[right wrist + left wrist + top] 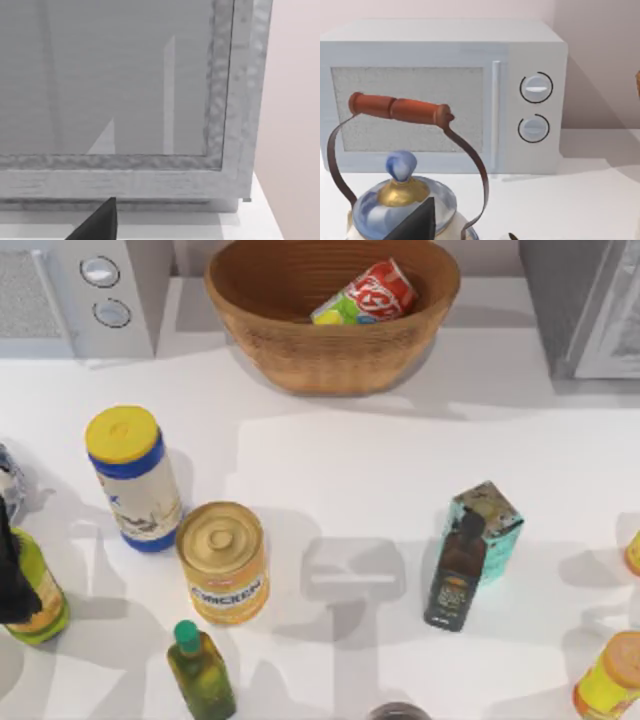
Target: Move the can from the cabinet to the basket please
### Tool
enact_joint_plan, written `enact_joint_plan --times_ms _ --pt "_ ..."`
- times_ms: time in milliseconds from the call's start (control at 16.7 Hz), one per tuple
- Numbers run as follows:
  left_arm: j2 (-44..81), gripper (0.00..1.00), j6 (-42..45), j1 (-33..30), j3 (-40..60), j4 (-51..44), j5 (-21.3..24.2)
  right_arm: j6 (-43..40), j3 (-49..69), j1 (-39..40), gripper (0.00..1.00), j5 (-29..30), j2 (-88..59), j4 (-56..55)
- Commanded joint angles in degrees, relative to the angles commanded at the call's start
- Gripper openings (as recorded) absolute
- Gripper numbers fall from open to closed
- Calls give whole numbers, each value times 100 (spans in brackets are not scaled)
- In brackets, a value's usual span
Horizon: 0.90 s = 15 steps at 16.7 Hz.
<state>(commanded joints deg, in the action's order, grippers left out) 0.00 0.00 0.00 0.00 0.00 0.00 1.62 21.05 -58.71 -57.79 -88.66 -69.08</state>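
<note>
At the table's far left stands the microwave (85,295), with the left gripper (417,222) parked over a kettle (402,200); whether it grips I cannot tell. Back centre, the can (368,295) lies tilted inside the basket (300,350). Far right, the right gripper (100,222), state unclear too, faces the cabinet (150,175).
</note>
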Motion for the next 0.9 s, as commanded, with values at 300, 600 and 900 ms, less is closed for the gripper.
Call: enact_joint_plan --times_ms 300,600,900 --pt "0 100 0 0 0 0 0 -4 -10 20 100 7 12 20" --pt "0 100 0 0 0 0 0 19 495 12 100 -2 128 567" --pt "0 100 0 0 0 0 0 57 2006 -22 100 3 401 2259"
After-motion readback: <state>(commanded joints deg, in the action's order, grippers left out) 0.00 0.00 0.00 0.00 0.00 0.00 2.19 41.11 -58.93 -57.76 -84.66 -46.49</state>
